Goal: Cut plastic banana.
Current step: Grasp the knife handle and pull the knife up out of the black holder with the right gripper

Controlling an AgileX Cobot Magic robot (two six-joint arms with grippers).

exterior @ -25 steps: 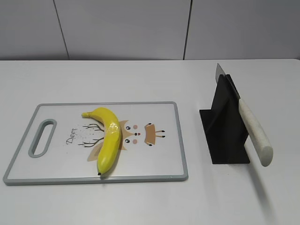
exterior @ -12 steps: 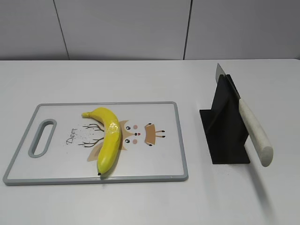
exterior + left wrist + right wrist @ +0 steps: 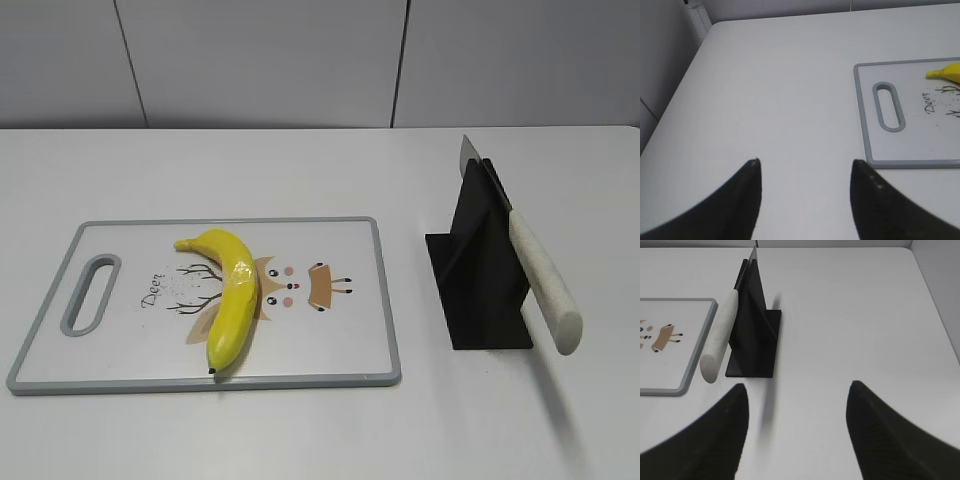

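Observation:
The plastic banana [image 3: 232,293] is glossy yellow and lies on the cutting board [image 3: 340,345], at about its middle, dark tip toward the front edge. Only its stem end shows in the left wrist view [image 3: 946,72]. A knife with a pale handle [image 3: 543,282] rests slanted in a black stand [image 3: 480,290] right of the board; it also shows in the right wrist view [image 3: 719,337]. My left gripper [image 3: 805,167] is open and empty over bare table left of the board. My right gripper [image 3: 797,390] is open and empty, in front of and right of the stand. Neither gripper shows in the exterior view.
The board has a grey rim, a handle slot [image 3: 90,293] at its left end and a deer drawing [image 3: 310,285]. The white table [image 3: 300,170] ends at a grey wall behind. The table's left edge [image 3: 687,65] and right edge [image 3: 935,300] show in the wrist views.

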